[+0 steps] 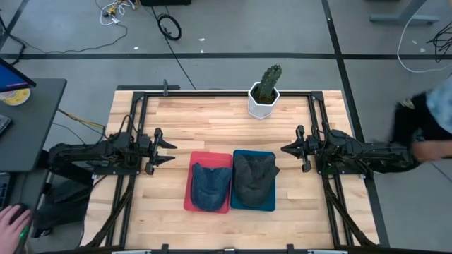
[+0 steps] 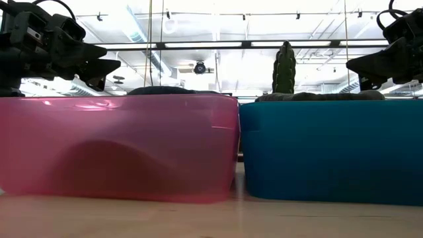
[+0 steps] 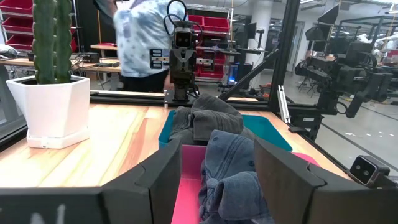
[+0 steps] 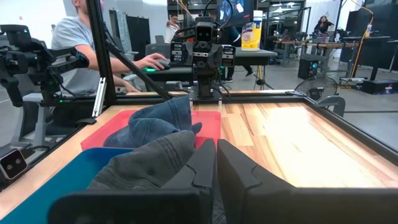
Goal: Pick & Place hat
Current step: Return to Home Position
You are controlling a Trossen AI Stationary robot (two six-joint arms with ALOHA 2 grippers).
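Two bins sit side by side on a wooden worktop (image 1: 212, 127), just toward 6 o'clock from its centre as seen from above. The red bin (image 2: 119, 149) is on the 9 o'clock side and holds a crumpled blue cap (image 1: 210, 185). The blue bin (image 2: 330, 149) touches it, or nearly so, on the 3 o'clock side and holds a dark, nearly black cap (image 1: 254, 176). Each cap rises slightly above its bin's rim.

The left gripper (image 1: 172, 152) hovers at 9 o'clock, pointing toward the red bin, with its fingers partly open and nothing between them. The right gripper (image 1: 284, 149) hovers at 3 o'clock, pointing toward the blue bin, with its fingers drawn together and holding nothing.

A cactus (image 1: 268, 81) in a white pot (image 1: 263, 104) stands at the 12 o'clock edge. A person (image 1: 431, 127) is beyond the worktop at 3 o'clock.
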